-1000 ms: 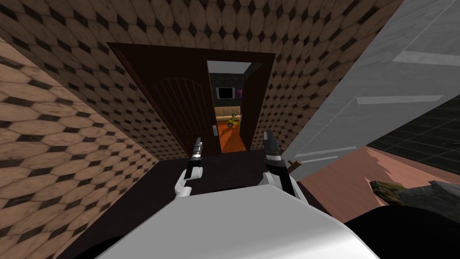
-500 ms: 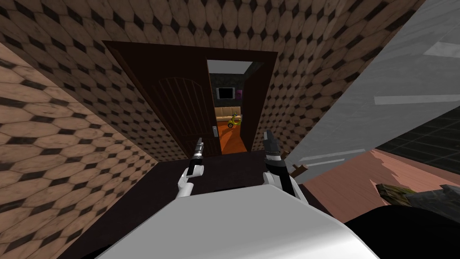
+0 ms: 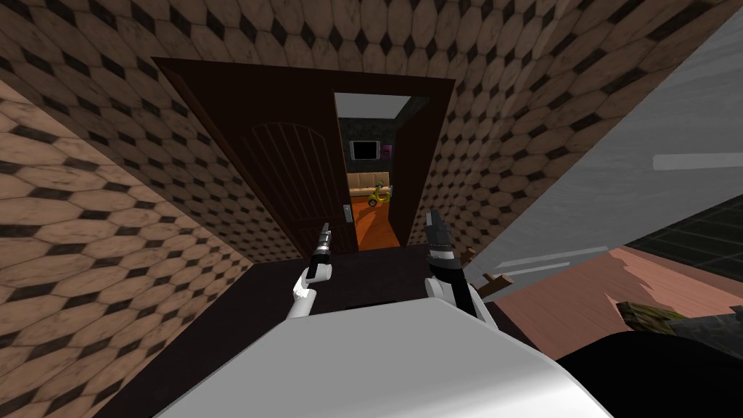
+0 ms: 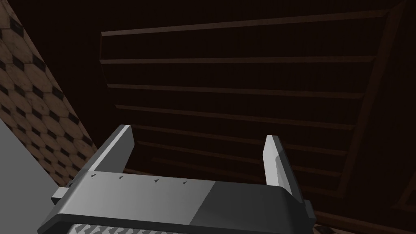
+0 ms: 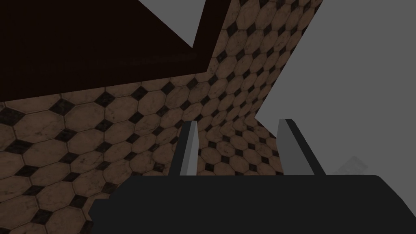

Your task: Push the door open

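A dark brown panelled door (image 3: pixel 290 181) stands partly open in its dark frame (image 3: pixel 428 145), with a small grey handle plate (image 3: pixel 348 212) at its free edge. Through the gap I see an orange floor and a yellow toy scooter (image 3: pixel 377 194). My left gripper (image 3: pixel 323 236) is raised in front of the door's lower panel, close to the handle plate. In the left wrist view the left gripper (image 4: pixel 199 142) stands open with nothing between its fingers, facing the door's grooved panel (image 4: pixel 243 93). My right gripper (image 3: pixel 435 225) is held up by the frame's right post, and the right gripper (image 5: pixel 239 140) is open and empty.
Tiled walls (image 3: pixel 87 218) with a brown and black pattern close in on the left and beside the doorway. A pale grey slab (image 3: pixel 617 145) slants across the right. Pinkish floor (image 3: pixel 580 305) and a dark lump (image 3: pixel 653 316) lie at lower right.
I have moved a little closer to the door, which looks larger now. The left gripper has edged forward toward the door panel. The door's opening looks unchanged.
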Motion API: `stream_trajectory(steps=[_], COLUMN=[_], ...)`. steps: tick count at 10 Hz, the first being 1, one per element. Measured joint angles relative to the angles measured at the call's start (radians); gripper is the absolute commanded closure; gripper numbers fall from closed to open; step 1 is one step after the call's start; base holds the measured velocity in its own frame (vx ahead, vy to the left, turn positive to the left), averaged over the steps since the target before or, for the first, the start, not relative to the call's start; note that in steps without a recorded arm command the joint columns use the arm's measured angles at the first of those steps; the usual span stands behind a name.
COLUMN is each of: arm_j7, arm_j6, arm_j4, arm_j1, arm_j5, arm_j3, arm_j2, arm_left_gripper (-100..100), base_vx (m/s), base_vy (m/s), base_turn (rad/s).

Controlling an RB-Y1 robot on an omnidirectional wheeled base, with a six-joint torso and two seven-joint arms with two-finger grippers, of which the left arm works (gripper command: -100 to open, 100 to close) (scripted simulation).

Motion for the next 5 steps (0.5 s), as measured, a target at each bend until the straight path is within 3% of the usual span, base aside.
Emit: stream_trajectory(steps=[5], arm_j7=[-0.003], arm_j6=[-0.008], arm_j4=[0.141], arm_j1=[-0.082], arm_j5=[0.014], arm_j3=[0.016], arm_j2=[-0.01], arm_left_gripper=[-100], base_vx=[0.087], base_vy=[0.023], base_turn=[0.002])
